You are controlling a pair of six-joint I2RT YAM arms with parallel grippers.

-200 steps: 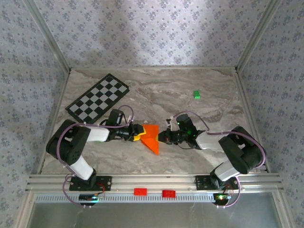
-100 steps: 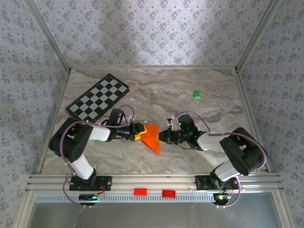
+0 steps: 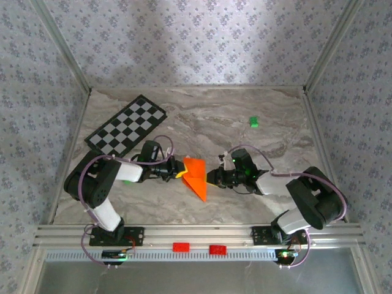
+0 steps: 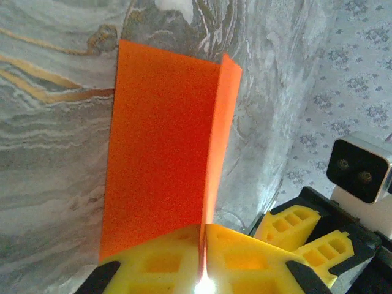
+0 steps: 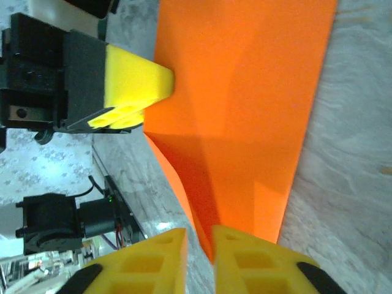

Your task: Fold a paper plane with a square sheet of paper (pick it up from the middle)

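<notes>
The square sheet of paper (image 3: 196,176) is bright orange and folded into a pointed shape, lying on the marble table between the two arms. My left gripper (image 3: 181,172) is at its left edge. In the left wrist view its yellow pads (image 4: 159,257) press together on a raised fold of the paper (image 4: 159,141). My right gripper (image 3: 210,177) sits at the paper's right side. In the right wrist view its fingers (image 5: 263,257) stand slightly apart, with the paper's (image 5: 257,92) pointed corner lying in the gap. The left gripper's finger (image 5: 135,79) shows at the far edge.
A black-and-white checkered board (image 3: 127,125) lies at the back left. A tiny green block (image 3: 253,122) sits at the back right. Two red blocks (image 3: 180,247) rest on the front rail. Patterned walls enclose the table on three sides.
My left gripper has shut on the paper's left fold, which now stands higher. My right gripper's jaws have parted a little. Both arms stay nearly where they were.
</notes>
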